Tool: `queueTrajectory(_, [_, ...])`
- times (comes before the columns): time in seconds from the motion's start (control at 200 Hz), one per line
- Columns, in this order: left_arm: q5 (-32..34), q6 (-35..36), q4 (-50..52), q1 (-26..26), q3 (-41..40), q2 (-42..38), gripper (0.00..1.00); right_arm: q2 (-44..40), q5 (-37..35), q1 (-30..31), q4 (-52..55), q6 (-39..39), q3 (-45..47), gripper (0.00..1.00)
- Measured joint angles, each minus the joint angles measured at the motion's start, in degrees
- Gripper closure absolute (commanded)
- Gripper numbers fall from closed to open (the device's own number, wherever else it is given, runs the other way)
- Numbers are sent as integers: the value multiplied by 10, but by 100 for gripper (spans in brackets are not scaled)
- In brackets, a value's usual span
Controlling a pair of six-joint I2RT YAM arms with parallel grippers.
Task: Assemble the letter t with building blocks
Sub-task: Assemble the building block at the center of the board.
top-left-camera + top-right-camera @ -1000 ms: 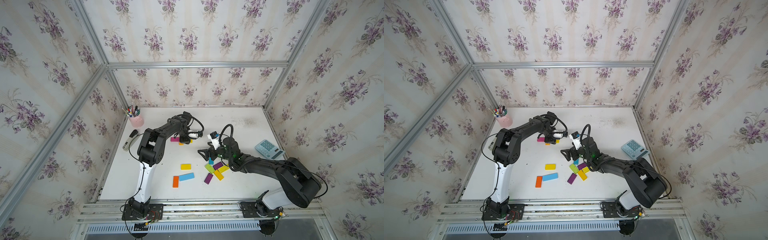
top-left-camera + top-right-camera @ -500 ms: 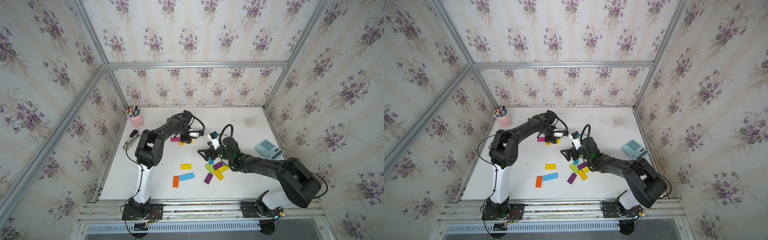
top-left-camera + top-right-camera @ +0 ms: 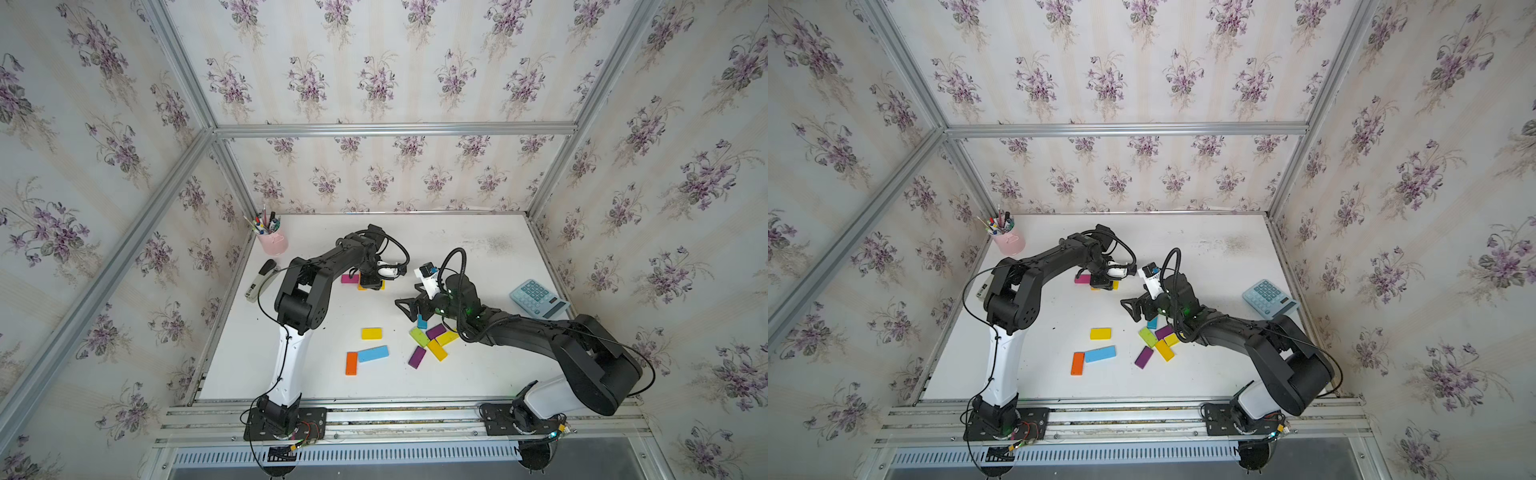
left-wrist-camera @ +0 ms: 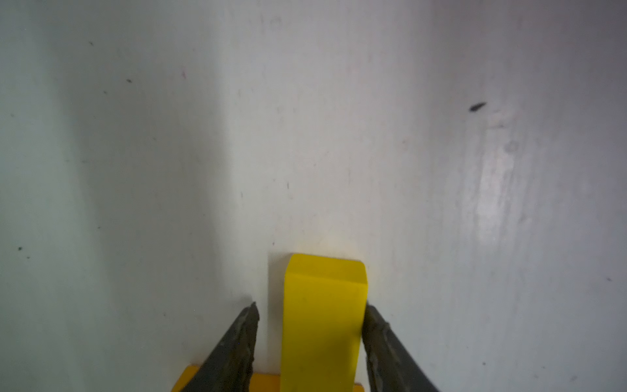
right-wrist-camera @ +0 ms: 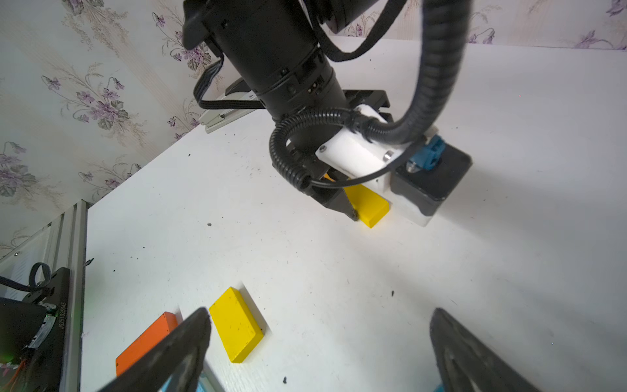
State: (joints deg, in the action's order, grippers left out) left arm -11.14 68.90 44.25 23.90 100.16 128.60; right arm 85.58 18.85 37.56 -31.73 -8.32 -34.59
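Pink pen cup (image 3: pixel 273 242), stapler (image 3: pixel 260 280) and calculator (image 3: pixel 538 298) lie on the white table (image 3: pixel 457 374).

You work in robot test cell, not home: silver aluminium-profile frame (image 3: pixel 390 129) carries purple-flowered wallpaper panels (image 3: pixel 374 62); black-and-white left arm (image 3: pixel 289 361) and right arm (image 3: pixel 582 357) bolted to slotted metal rail (image 3: pixel 395 417) at white tabletop (image 3: pixel 478 374).

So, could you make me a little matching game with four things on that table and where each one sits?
Things: 1 pen cup; 2 calculator; 3 stapler; 4 orange block.
Places: A beside the light blue block; B far left corner of the table; C near the right edge; D along the left edge.
Pairs: 1-B, 2-C, 3-D, 4-A.
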Motion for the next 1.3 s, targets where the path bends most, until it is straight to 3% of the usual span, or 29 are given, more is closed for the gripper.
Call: queueTrajectory(1.299, [9, 3, -4, -15, 5, 5, 48, 22, 2, 0, 3, 8, -9, 0])
